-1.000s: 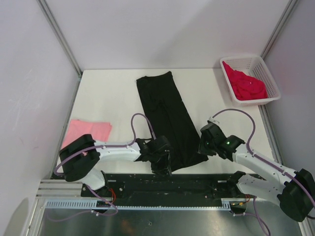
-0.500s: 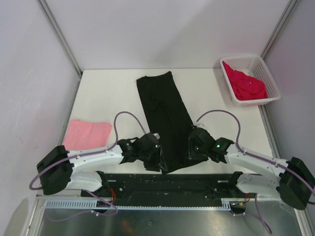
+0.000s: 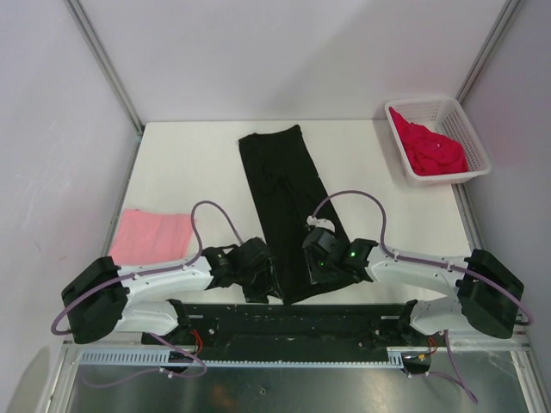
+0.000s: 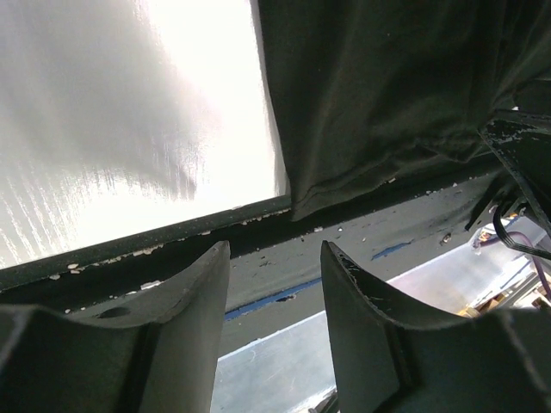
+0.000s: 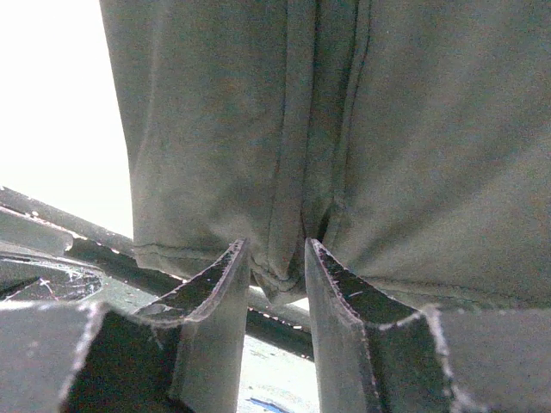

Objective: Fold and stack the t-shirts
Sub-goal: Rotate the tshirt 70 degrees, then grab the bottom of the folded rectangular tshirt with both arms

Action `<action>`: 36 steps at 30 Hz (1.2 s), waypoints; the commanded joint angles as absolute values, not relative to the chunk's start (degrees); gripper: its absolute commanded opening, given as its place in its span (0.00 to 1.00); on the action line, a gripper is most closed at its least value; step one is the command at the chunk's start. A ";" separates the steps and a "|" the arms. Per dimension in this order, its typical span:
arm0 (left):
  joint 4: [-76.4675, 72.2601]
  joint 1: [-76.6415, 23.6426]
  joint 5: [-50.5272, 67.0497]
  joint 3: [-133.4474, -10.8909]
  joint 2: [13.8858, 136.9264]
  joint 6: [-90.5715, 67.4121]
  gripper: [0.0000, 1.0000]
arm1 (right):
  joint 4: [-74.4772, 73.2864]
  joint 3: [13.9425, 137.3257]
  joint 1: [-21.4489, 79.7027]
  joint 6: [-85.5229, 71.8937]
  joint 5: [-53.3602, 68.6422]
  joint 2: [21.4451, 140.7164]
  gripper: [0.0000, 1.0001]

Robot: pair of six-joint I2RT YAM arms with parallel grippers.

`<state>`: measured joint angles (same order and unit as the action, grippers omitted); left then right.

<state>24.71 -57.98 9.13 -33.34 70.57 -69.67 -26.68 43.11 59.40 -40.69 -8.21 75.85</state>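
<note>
Now, the cross-fold step: the black t-shirt (image 3: pixel 284 202) lies as a lengthwise strip, hem overhanging the table (image 3: pixel 189 163). My left gripper (image 4: pixel 275 254) gapes empty beside its corner. My right gripper (image 5: pixel 275 249), parted, straddles the hem. Next, I judge: pinch both corners and carry them away.

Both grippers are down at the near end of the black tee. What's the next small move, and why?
Probably ease both forward and close on the near hem. The black t-shirt lies as a long strip. The right gripper is open with a hem fold at its fingertips. The left gripper is open, facing the strip's left corner and holding nothing.
</note>
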 commanded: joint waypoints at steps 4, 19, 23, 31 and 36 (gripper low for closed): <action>24.28 -57.83 7.86 -34.23 72.45 -70.49 0.52 | -26.17 45.18 60.65 -39.90 -9.85 78.31 0.37; 23.52 -57.83 8.58 -34.94 74.18 -69.83 0.52 | -32.58 45.18 60.23 -42.42 -13.63 75.77 0.03; 23.04 -57.91 9.17 -35.62 75.10 -69.54 0.53 | -32.12 45.05 60.73 -42.72 -13.28 77.65 0.01; 21.10 -58.27 10.04 -35.88 75.53 -70.58 0.56 | -29.81 45.00 61.93 -42.78 -11.24 81.03 0.09; 19.25 -59.28 10.55 -36.24 77.11 -71.58 0.57 | -31.53 45.02 61.00 -42.91 -11.53 78.10 0.23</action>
<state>21.98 -58.28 9.67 -33.91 75.96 -70.04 -30.52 43.53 61.43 -42.06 -11.09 80.84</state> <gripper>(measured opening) 0.562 0.175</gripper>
